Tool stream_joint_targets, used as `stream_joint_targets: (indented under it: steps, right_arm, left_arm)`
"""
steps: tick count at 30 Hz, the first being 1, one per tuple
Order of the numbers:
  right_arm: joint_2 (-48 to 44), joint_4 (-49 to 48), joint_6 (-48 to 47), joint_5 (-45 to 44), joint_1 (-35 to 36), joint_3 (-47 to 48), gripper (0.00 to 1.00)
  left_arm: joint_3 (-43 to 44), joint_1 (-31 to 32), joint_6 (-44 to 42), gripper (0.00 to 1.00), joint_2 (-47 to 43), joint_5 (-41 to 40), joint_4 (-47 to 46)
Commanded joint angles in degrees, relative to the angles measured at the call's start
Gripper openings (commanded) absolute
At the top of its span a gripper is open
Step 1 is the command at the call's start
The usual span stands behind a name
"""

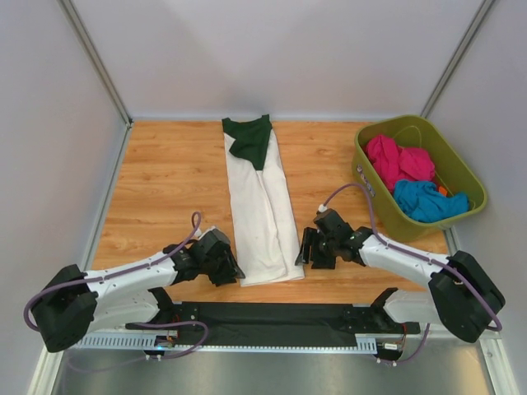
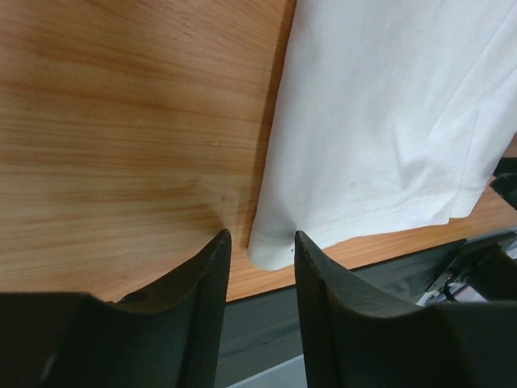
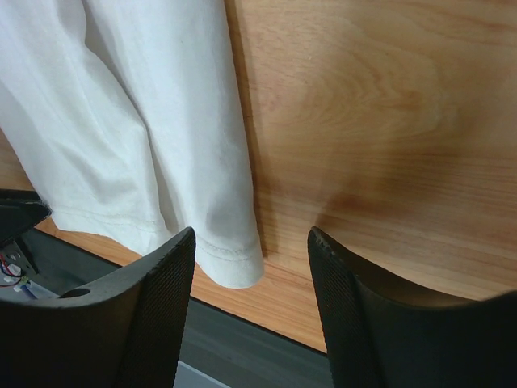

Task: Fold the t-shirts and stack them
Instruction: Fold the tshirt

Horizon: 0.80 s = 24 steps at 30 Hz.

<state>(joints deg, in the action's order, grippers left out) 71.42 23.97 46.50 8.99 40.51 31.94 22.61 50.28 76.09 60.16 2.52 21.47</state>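
At the near hem both claws are parted and empty. The left claw (image 2: 260, 238) straddles the left corner of the white t-shirt (image 1: 262, 206), and the right claw (image 3: 252, 236) brackets the right corner. A good grasp here likely means pinching every layer at both corners evenly, then carrying the hem toward the collar. The shirt lies as a long narrow strip up the counter (image 1: 165, 181), with a dark green garment (image 1: 251, 138) on its far end.

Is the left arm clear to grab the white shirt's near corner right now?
Probably yes. The left hand is open with the corner of the white shirt right at its fingertips, and nothing lies between them.
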Motion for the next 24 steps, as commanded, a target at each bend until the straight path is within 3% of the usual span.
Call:
stream_joint_targets:
  steps: [1,4,8,14,24]
  right_arm:
    - [-0.31,-3.93,3.15,1.02,0.45,-1.79,0.59]
    - [-0.66,-3.75,4.03,0.67,0.62,-2.58,0.59]
    - [-2.16,-4.89,5.97,0.76,0.8,-4.52,0.58]
    - [-2.07,-8.05,10.09,0.94,3.25,-6.19,0.56]
    - [3.28,-14.38,19.76,-1.08,13.53,-6.28,0.52]
  left_arm:
    - [-0.46,0.87,1.25,0.43,1.53,0.38,-3.54]
    - [0.06,0.87,0.72,0.29,3.73,0.64,-3.98]
    - [1.73,0.87,0.02,0.0,3.91,-1.11,1.44]
    - [2.79,0.78,-0.86,0.0,-2.67,-6.56,11.99]
    - [1.74,0.26,-2.18,0.0,-8.3,-9.2,19.39]
